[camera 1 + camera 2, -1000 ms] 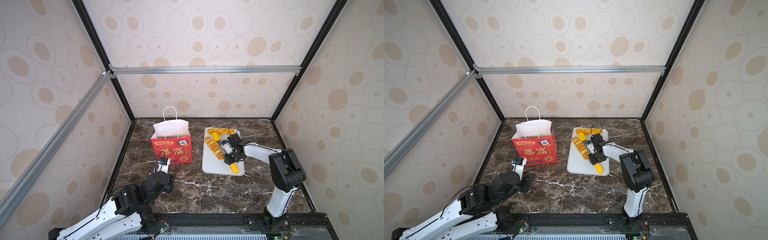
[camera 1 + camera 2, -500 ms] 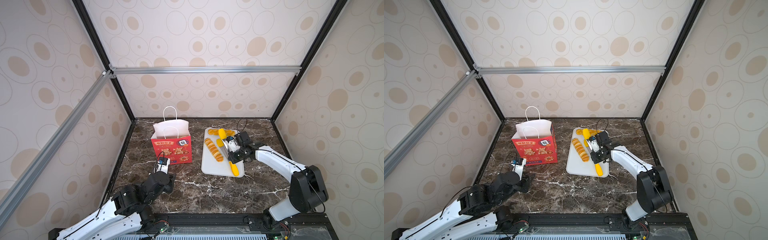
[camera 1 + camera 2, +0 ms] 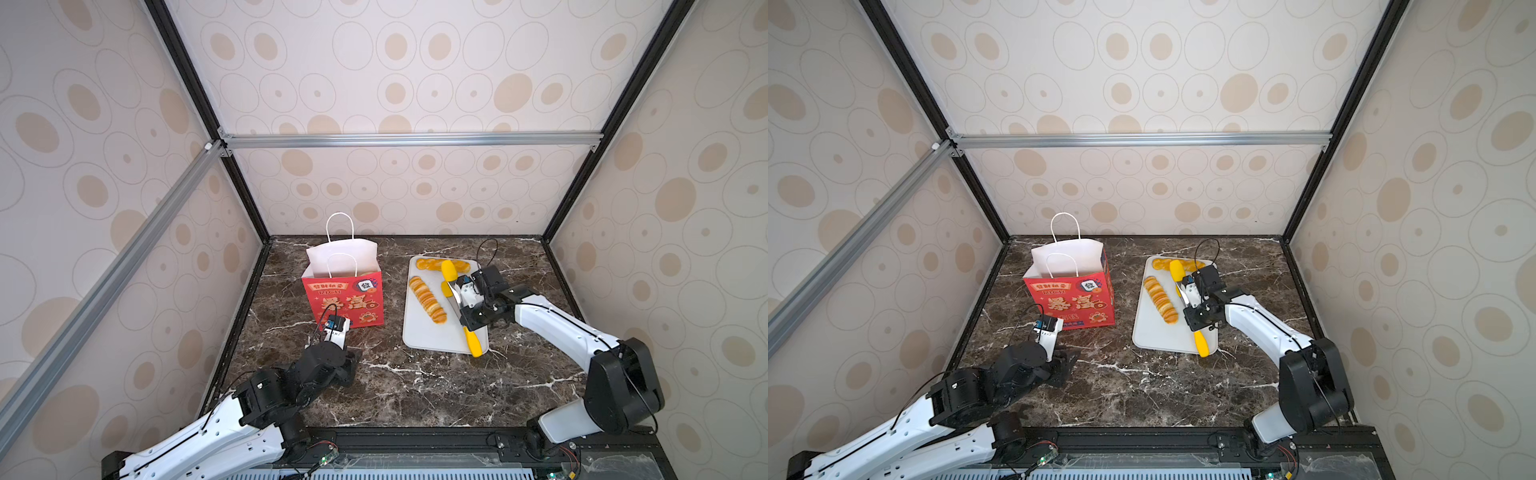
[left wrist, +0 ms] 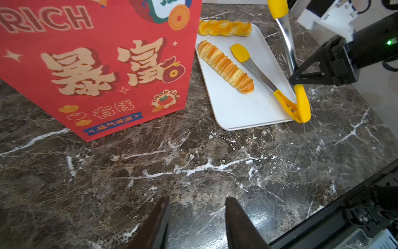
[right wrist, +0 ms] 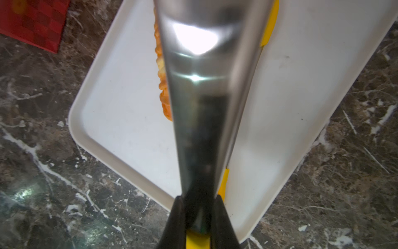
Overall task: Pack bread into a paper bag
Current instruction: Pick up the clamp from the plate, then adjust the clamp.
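Note:
The red paper bag stands upright and open-topped on the marble. Two long twisted bread sticks lie on the white tray: one along its left side, one across its far end. My right gripper is shut on the raised metal arm of the yellow-tipped tongs, close to their hinge. The tongs' lower arm rests on the tray. My left gripper hangs open over bare marble in front of the bag.
The tongs' yellow hinge end juts over the tray's near right corner. Patterned walls and black frame posts close in the marble table on three sides. The right arm reaches in from the near right.
My right gripper has closed on the tongs, and their upper tip has risen toward the tray's far end. The right arm's elbow has swung out to the right. The left arm has moved slightly to the right.

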You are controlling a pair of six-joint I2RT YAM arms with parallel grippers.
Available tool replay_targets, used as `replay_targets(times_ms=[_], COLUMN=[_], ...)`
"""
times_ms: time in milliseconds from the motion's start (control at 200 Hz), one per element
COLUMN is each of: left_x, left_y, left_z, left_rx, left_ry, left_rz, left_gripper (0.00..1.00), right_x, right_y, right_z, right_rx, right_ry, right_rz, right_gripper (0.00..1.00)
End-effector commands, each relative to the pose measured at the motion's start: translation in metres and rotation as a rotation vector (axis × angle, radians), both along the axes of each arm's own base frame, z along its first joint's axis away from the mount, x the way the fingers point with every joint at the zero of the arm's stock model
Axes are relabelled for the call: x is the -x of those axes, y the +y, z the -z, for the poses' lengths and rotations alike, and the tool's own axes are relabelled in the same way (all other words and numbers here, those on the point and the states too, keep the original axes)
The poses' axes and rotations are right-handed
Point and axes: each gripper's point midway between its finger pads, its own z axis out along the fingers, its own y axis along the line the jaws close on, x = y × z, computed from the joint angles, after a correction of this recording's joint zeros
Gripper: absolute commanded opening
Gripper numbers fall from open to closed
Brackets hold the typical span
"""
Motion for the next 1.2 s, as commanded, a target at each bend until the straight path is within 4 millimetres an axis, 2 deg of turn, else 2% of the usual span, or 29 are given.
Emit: replay_targets(times_ms=[0, 115, 210, 305, 335, 426, 466, 576, 636, 686, 976, 1032, 1062, 1087, 1162, 1192], left_x=[0.003, -0.003, -0.012, -0.02, -0.022, -0.028, -0.03, -0.041, -0.048, -0.055, -0.08, -0.086, -0.088, -0.088, -0.088, -0.087], left_y=[-0.038, -0.06, -0.069, -0.075, -0.076, -0.081, -0.084, -0.086, -0.084, -0.084, -0.099, -0.103, -0.107, -0.112, -0.125, -0.131], left_z=[-0.009, -0.023, -0.044, -0.066, -0.072, -0.09, -0.097, -0.106, -0.109, -0.11, -0.137, -0.141, -0.143, -0.144, -0.144, -0.143], left_rx=[0.117, 0.134, 0.136, 0.158, 0.164, 0.166, 0.167, 0.141, 0.114, 0.082, 0.064, 0.079, 0.095, 0.115, 0.157, 0.163], left_ry=[0.007, -0.007, -0.051, -0.106, -0.12, -0.154, -0.167, -0.2, -0.222, -0.234, -0.288, -0.285, -0.283, -0.277, -0.255, -0.243], left_rz=[0.119, 0.169, 0.174, 0.173, 0.169, 0.166, 0.169, 0.139, 0.106, 0.084, 0.038, 0.032, 0.044, 0.064, 0.116, 0.137], left_gripper=[0.45, 0.45, 0.47, 0.64, 0.69, 0.7, 0.75, 0.77, 0.96, 0.98, 0.96, 0.89, 0.77, 0.71, 0.67, 0.61], right_x=[0.02, 0.06, 0.098, 0.13, 0.136, 0.153, 0.16, 0.174, 0.18, 0.185, 0.209, 0.213, 0.215, 0.216, 0.219, 0.22], right_y=[0.028, 0.044, 0.057, 0.063, 0.063, 0.058, 0.056, 0.051, 0.05, 0.049, 0.041, 0.04, 0.039, 0.039, 0.037, 0.036], right_z=[-0.065, -0.114, -0.145, -0.172, -0.177, -0.188, -0.191, -0.199, -0.202, -0.205, -0.211, -0.21, -0.208, -0.207, -0.204, -0.204], right_rx=[-0.274, -0.542, -0.746, -0.933, -0.963, -0.991, -0.989, -0.993, -0.998, -1.001, -1.001, -0.996, -0.994, -0.993, -0.986, -0.984], right_ry=[-0.096, -0.126, -0.083, -0.046, -0.043, -0.063, -0.069, -0.068, -0.064, -0.066, -0.077, -0.077, -0.07, -0.066, -0.067, -0.072], right_rz=[-0.058, -0.149, -0.262, -0.366, -0.381, -0.416, -0.426, -0.451, -0.463, -0.473, -0.517, -0.519, -0.524, -0.525, -0.522, -0.52], right_gripper=[0.0, 0.0, 0.0, 0.0, 0.0, 0.0, 0.0, 0.0, 0.0, 0.0, 0.0, 0.0, 0.0, 0.0, 0.0, 0.0])
